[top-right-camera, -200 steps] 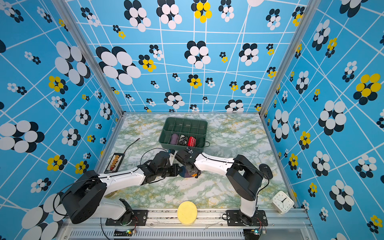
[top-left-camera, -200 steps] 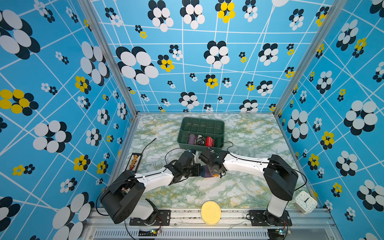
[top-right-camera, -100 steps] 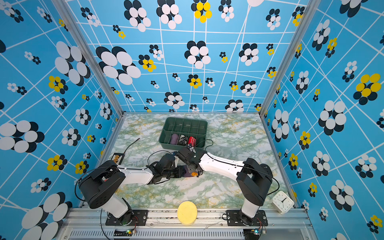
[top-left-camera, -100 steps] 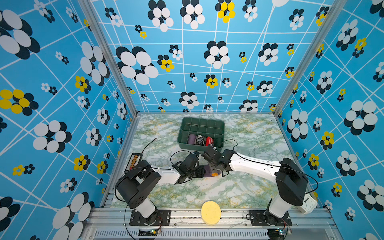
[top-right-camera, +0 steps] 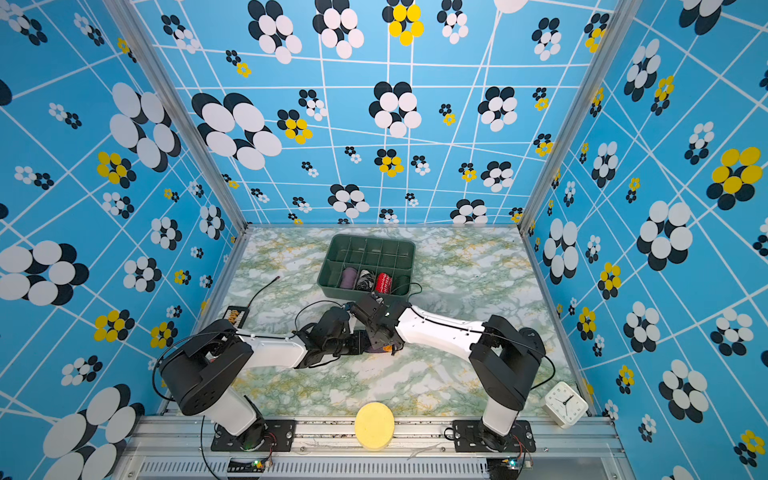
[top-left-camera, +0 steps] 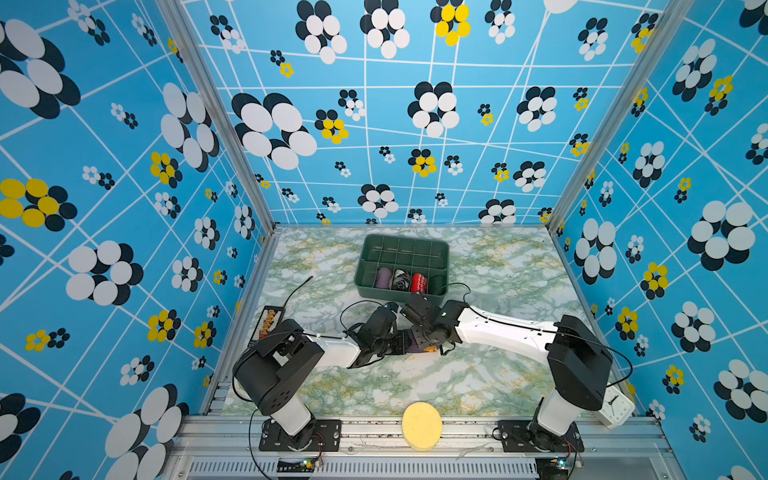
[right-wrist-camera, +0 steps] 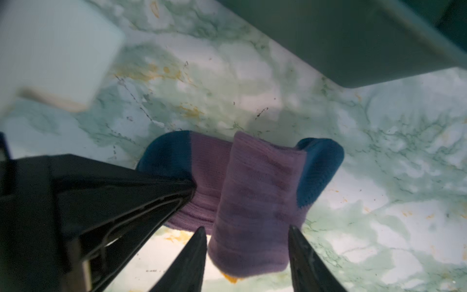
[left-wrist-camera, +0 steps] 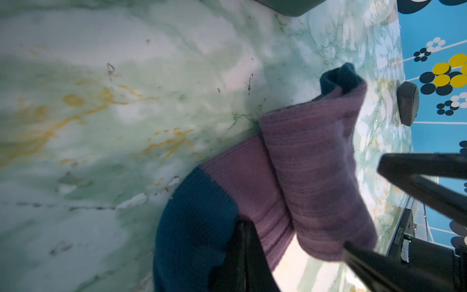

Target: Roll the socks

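The purple ribbed socks [right-wrist-camera: 252,189] with dark blue toe and heel lie partly folded on the marble table, between the two grippers in both top views [top-left-camera: 417,347] [top-right-camera: 376,350]. My left gripper [right-wrist-camera: 190,188] is shut on the socks' purple part beside a blue end; its black finger [left-wrist-camera: 243,232] presses into the knit. My right gripper [right-wrist-camera: 245,228] stands open, one fingertip on each side of the folded-over flap and neither gripping it. An orange scrap peeks from under the flap. In the top views the two wrists meet over the socks [top-left-camera: 409,338].
A green divided bin [top-left-camera: 405,243] stands just behind the grippers and holds a purple roll, a black-and-white bundle and a red bundle. A yellow sponge [top-left-camera: 421,424] lies at the front edge and a white clock [top-right-camera: 565,405] at the front right. A small tray [top-left-camera: 268,324] sits left.
My right gripper's jaws have spread apart and let go of the folded flap. My left gripper stays shut on the socks. Both arms have shifted slightly to the right.
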`<state>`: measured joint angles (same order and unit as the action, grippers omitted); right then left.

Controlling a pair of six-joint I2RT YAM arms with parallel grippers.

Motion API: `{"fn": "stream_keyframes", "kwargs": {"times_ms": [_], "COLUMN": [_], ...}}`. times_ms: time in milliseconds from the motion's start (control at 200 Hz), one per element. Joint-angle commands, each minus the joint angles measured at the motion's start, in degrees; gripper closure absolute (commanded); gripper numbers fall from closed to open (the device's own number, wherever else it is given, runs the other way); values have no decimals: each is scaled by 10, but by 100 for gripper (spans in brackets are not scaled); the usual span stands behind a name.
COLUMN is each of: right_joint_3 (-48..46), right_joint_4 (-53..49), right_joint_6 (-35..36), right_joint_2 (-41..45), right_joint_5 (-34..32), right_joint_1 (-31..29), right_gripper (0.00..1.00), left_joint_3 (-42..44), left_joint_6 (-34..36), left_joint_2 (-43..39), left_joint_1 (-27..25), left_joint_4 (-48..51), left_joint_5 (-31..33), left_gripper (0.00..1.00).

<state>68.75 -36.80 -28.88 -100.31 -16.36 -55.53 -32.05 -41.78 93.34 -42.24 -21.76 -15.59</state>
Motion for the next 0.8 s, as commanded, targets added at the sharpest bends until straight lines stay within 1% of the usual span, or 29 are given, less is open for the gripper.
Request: {"fn": "stream_keyframes", "kwargs": {"times_ms": [0, 400, 605, 715, 795], "right_joint_3": [28, 88, 105, 112, 116], "right_joint_4": [-22, -80, -102, -115, -127], "right_joint_6": [5, 12, 5, 5, 3], "right_joint_2": [-20, -84, -109, -120, -130], "right_joint_5": [-16, -82, -82, -86, -91], "right_joint_1": [-6, -14, -16, -16, -16], "right_gripper": [46, 46, 47, 50, 54], "left_joint_3": [18, 24, 30, 35, 37], "left_joint_6": [-5, -8, -9, -10, -10], "left_joint_2": [12, 26, 31, 34, 35], "left_joint_1": [8, 13, 17, 21, 23], "left_joint_4": [9, -12, -24, -30, -34], "left_joint_5": [10, -1, -6, -9, -12], "left_gripper": [92, 92, 92, 92, 92]}}
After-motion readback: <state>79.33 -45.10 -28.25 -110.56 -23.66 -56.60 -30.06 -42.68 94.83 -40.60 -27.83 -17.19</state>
